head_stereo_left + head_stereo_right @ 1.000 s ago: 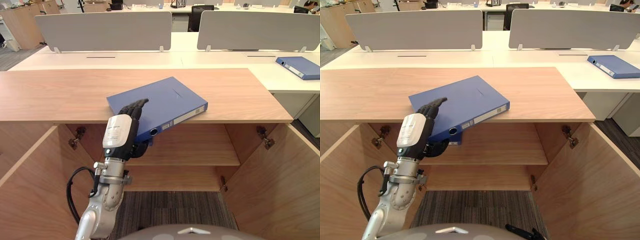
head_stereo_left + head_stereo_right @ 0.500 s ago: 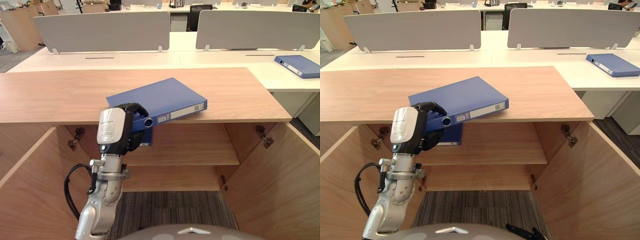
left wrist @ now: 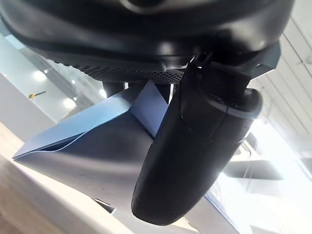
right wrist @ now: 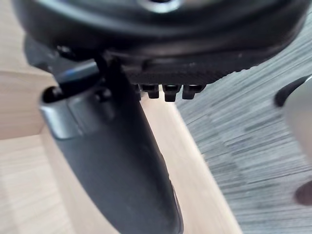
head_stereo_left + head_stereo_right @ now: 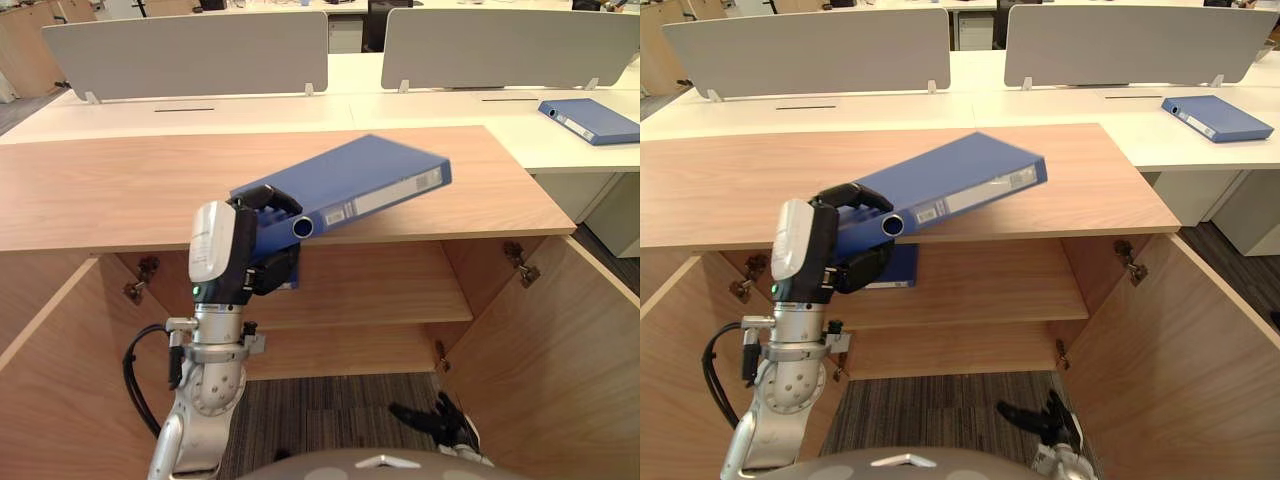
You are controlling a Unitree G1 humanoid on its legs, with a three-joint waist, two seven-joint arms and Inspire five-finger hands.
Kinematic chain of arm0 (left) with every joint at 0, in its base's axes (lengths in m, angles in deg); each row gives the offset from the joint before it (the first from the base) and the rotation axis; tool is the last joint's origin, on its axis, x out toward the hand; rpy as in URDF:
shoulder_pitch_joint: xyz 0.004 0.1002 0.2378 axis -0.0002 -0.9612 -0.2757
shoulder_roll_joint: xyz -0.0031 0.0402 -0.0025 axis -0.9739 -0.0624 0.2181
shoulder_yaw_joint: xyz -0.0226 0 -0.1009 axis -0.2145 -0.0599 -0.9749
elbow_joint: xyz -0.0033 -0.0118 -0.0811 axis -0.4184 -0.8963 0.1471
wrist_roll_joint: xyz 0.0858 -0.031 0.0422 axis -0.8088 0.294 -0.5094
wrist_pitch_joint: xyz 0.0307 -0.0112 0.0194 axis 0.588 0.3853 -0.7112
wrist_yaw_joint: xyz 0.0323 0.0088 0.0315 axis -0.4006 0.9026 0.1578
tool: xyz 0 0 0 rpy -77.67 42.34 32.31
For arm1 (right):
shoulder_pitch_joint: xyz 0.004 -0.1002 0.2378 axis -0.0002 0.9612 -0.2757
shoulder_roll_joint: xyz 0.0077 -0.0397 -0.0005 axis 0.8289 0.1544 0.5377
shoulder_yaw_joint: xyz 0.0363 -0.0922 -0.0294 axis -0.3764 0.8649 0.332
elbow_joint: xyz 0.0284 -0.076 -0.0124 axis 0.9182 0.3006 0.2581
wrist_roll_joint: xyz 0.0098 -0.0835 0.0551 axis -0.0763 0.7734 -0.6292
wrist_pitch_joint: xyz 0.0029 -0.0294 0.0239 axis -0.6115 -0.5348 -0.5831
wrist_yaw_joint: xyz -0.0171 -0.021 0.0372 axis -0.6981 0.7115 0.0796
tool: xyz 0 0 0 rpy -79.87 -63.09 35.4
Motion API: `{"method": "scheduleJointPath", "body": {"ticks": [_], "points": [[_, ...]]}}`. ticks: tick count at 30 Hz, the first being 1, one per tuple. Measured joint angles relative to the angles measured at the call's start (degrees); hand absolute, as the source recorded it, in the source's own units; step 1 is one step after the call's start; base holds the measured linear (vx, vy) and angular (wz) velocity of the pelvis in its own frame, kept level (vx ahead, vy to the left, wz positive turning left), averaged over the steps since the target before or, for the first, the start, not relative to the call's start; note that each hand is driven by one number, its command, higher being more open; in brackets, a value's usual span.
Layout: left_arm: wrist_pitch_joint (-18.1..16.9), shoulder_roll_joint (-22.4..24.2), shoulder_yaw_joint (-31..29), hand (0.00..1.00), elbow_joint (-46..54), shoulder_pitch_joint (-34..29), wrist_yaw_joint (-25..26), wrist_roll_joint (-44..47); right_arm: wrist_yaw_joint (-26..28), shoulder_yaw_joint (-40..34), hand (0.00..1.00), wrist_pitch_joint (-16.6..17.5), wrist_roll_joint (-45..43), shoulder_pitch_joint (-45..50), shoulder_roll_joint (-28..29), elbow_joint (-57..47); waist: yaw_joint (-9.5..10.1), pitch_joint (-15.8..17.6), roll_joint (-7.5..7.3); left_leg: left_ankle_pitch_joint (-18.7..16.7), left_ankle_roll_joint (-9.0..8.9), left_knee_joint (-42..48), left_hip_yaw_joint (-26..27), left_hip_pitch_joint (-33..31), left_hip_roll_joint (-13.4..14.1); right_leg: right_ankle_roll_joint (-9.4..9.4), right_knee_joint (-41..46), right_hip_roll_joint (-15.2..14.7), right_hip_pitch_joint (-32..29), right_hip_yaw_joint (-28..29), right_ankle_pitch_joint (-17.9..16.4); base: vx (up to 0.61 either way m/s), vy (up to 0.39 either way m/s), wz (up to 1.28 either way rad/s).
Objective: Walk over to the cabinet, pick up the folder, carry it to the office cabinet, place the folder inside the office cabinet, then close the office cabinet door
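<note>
Left eye view: pickup step, left hand [image 5: 225, 255] curled round the flat blue folder [image 5: 370, 185], tilted off the wooden cabinet top [image 5: 100, 190]; right hand [image 5: 437, 420] loose-fingered. Next, I reckon: lift it and tip it nearly upright.

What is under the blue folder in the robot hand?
The wooden cabinet top, with the folder tilted above it. The left robot hand grips its near corner; the wood directly beneath the folder is hidden.

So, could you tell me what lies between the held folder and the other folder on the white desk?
Nothing stands between held folder and other folder: just bare cabinet top and white desk, in the left eye view.
</note>
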Motion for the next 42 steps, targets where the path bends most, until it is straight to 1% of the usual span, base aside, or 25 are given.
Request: {"method": "scheduleJointPath", "body": {"ticks": [3,4,5,7,11,12,16,22,25,29,31,34,36,39,42], "points": [[-0.2,0.3,-0.2,0.0,3.1,0.0,0.0,3.0,0.3,0.7,1.0,0.3,0.0,1.2,0.3,-8.0,-0.03,0.3,0.07,-0.1,-0.03,0.0,0.3,-0.2,0.0,0.01,0.0,0.0,-0.4,0.4,0.1,-0.02,0.013,-0.06],[-0.6,0.5,-0.4,0.0,4.4,0.0,0.0,4.6,0.3,0.6,1.0,0.4,0.0,1.8,0.6,-11.7,-0.05,0.4,0.07,-0.1,0.0,0.0,0.4,-0.2,0.0,-0.01,0.0,0.0,-0.5,0.5,0.1,-0.01,0.008,-0.05],[-1.0,0.8,-0.5,0.0,4.8,0.0,0.0,5.6,0.4,0.6,1.0,0.4,0.0,2.2,0.7,-13.3,-0.07,0.5,0.07,-0.2,0.02,0.1,0.5,-0.2,0.0,-0.04,0.0,0.0,-0.6,0.6,0.1,-0.01,0.009,-0.09],[-2.5,1.5,-0.9,0.0,6.5,0.0,-0.3,11.7,1.3,0.7,1.0,0.9,0.0,3.8,0.9,-21.6,-0.28,0.5,0.09,-0.2,0.14,0.2,1.3,-0.2,0.0,-0.14,0.0,0.0,-1.0,1.4,0.2,0.0,0.011,-0.17],[-4.2,1.7,-1.1,0.0,7.7,0.9,-0.8,20.9,2.7,0.6,1.0,1.9,-1.6,5.7,0.9,-32.4,-1.15,0.6,0.2,-0.4,0.21,0.4,2.1,-0.2,0.0,-0.08,-0.2,0.0,-1.4,2.3,0.7,0.01,0.015,-0.16],[-4.5,1.8,-1.3,0.0,7.9,1.2,-0.9,24.7,3.2,0.5,1.0,2.2,-1.7,6.0,0.9,-36.2,-1.37,0.8,0.25,-0.5,0.24,0.4,2.6,-0.1,0.0,-0.04,-0.3,0.0,-1.5,2.7,0.8,-0.01,0.016,-0.14],[-4.8,2.4,-1.4,0.0,8.4,1.2,-2.1,34.9,4.8,0.3,1.0,2.5,-4.1,6.6,0.8,-43.1,-1.73,1.0,0.59,-1.2,-0.12,0.3,3.5,-0.1,0.0,0.15,-0.3,0.0,-2.0,3.8,1.1,-0.02,0.02,-0.16],[-5.6,3.3,-2.6,0.0,8.7,1.1,-7.1,51.4,6.4,-0.3,1.0,3.6,-6.3,6.7,0.8,-52.3,-2.14,1.2,0.92,-1.6,-0.13,0.1,4.8,-0.1,0.0,0.41,-0.2,0.0,-2.9,5.4,1.4,-0.02,0.017,-0.14],[-5.6,3.5,-2.4,0.0,8.6,1.0,-10.4,60.5,6.7,-2.8,1.0,4.7,-6.3,6.4,0.7,-58.1,-2.52,1.2,0.91,-1.6,-0.08,0.3,5.1,-0.3,-0.1,0.89,-0.1,-0.1,-3.4,5.9,1.7,-0.01,0.02,-0.09],[-5.6,3.4,-1.9,0.0,7.7,0.6,-13.6,69.5,6.1,-4.5,1.0,6.8,-6.3,3.8,-1.3,-60.7,-2.96,1.2,0.92,-1.7,-0.03,0.1,5.2,-0.7,-0.1,1.42,-0.2,-0.1,-3.8,6.0,2.3,-0.02,0.01,-0.02],[-5.6,3.3,-0.8,0.0,5.9,0.6,-15.6,76.2,6.0,-5.2,1.0,7.3,-6.3,1.5,-2.5,-61.7,-2.95,1.2,0.94,-1.7,-0.01,0.0,5.1,-0.8,-0.2,1.51,-0.2,-0.2,-4.0,6.1,2.4,-0.04,0.021,-0.03],[-5.5,3.1,0.1,0.0,2.6,0.6,-18.3,82.7,5.9,-5.3,1.0,8.4,-6.3,-1.4,-3.7,-62.0,-2.9,1.1,1.17,-1.5,0.16,0.0,4.7,-1.0,-0.3,1.65,-0.2,-0.3,-4.2,6.0,2.5,-0.04,0.016,0.01],[-5.1,2.8,0.2,0.0,0.7,0.6,-19.3,85.3,5.8,-5.3,1.0,8.7,-6.3,-2.7,-4.1,-62.0,-2.89,0.9,1.34,-1.3,0.42,0.0,4.5,-1.1,-0.4,1.65,-0.1,-0.3,-4.2,5.8,2.6,-0.04,0.007,0.05],[-3.9,1.4,1.7,0.0,-2.8,0.6,-20.8,89.8,5.7,-5.6,1.0,9.1,-6.7,-4.9,-6.5,-62.0,-2.76,0.7,1.68,-0.7,0.97,0.0,3.4,-1.6,-0.5,1.77,-0.1,-0.4,-4.2,5.1,2.6,-0.04,0.004,0.15],[-1.9,0.4,2.8,0.0,-6.3,0.6,-22.9,91.7,5.7,-5.8,1.0,9.2,-6.8,-7.5,-8.9,-61.9,-2.61,0.7,1.76,-0.1,1.32,0.0,2.4,-1.8,-0.6,1.79,-0.1,-0.5,-3.9,4.0,2.7,-0.04,0.0,0.18]]}}
